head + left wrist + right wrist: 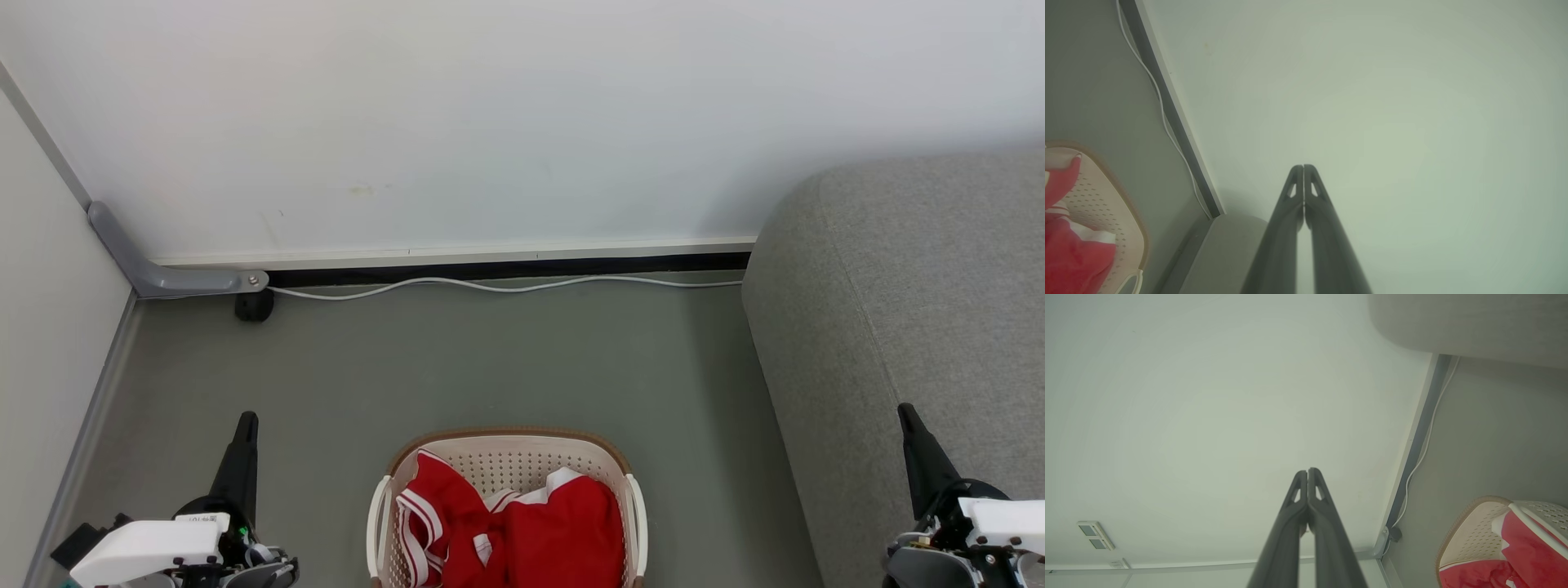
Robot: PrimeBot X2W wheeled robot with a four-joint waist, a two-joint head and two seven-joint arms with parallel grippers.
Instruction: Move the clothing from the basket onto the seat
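- the basket [510, 434] stands on the grey floor [490, 359] at the bottom edge of the head view, between the two grippers and apart from both.
- its near part is cut off by the frame, so its long axis cannot be told; its rounded far end faces the white wall [522, 122], and its white handles sit on its left and right sides.
- the clothing [563, 531] lies crumpled inside the basket, spread left to right across it, with a white-striped cuff at the left and white trim toward the wall.
- the seat [914, 327] stands right of the basket, near it but not touching; its rounded edge runs from the wall toward the robot.
- left gripper [1303, 166]: fingers pressed together tip to tip, pointing toward the wall, above the floor left of the basket.
- right gripper [1307, 470]: fingers pressed together tip to tip, pointing toward the wall, over the seat in the head view.
- a white cable [506, 286] runs along the foot of the wall.
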